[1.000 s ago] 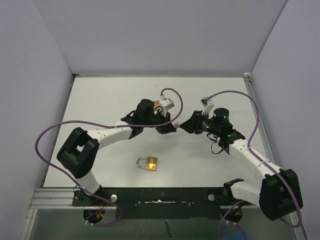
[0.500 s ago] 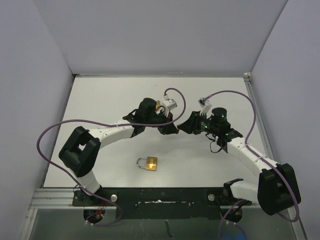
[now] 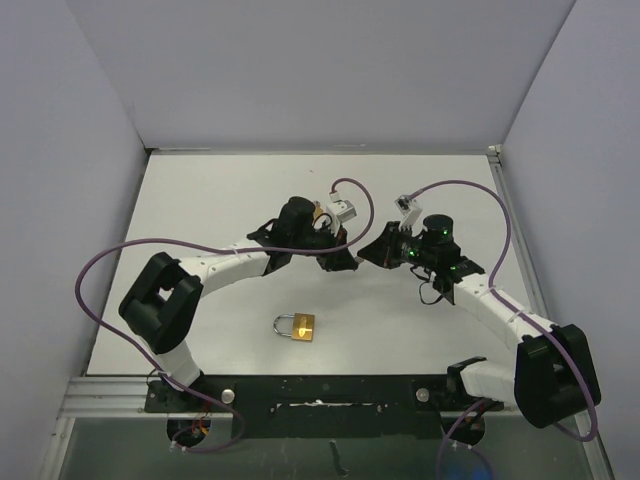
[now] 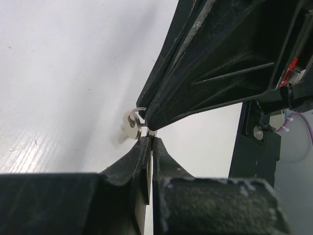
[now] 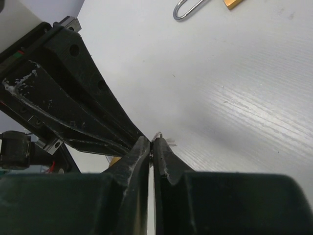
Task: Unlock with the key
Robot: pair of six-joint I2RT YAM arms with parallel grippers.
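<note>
A brass padlock (image 3: 297, 326) with a silver shackle lies flat on the white table, near the front and apart from both arms. Both grippers meet tip to tip above the table's middle. My left gripper (image 3: 350, 263) is shut on the small silver key (image 4: 152, 133), whose ring (image 4: 135, 128) sticks out to the left of the tips. My right gripper (image 3: 367, 257) is shut on the same key from the opposite side; its fingers (image 4: 210, 63) fill the left wrist view. In the right wrist view the ring (image 5: 156, 135) peeks past my right gripper (image 5: 151, 142), and the padlock shackle (image 5: 188, 7) shows at the top edge.
Grey walls close in the table (image 3: 200, 200) on the left, back and right. Purple cables (image 3: 480, 190) loop over both arms. A black rail (image 3: 320, 392) runs along the near edge between the bases.
My right gripper has gone from open to shut on the key held by the left gripper. Both arms edged slightly closer together. The padlock has not moved.
</note>
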